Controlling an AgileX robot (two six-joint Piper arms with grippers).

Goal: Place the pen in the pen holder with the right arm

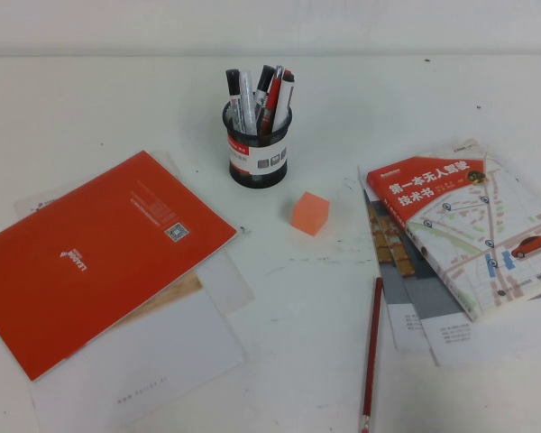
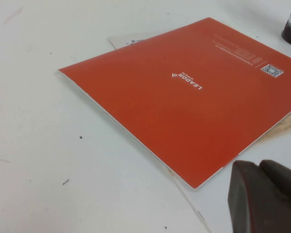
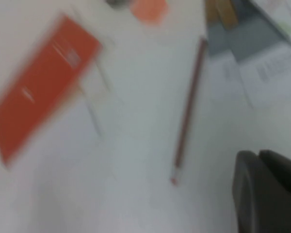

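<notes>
The pen (image 1: 371,354) is seen lying flat on the white table (image 1: 325,298) at the lower right of the high view, free of any grip. The pen holder (image 1: 258,147) is seen at the upper middle, full of markers (image 1: 257,97). An orange cube (image 1: 310,213) is set between them. The right gripper (image 3: 269,191) is seen near the pen in its wrist view, the left gripper (image 2: 264,196) by the orange booklet (image 2: 194,97). Both pincers are closed.
</notes>
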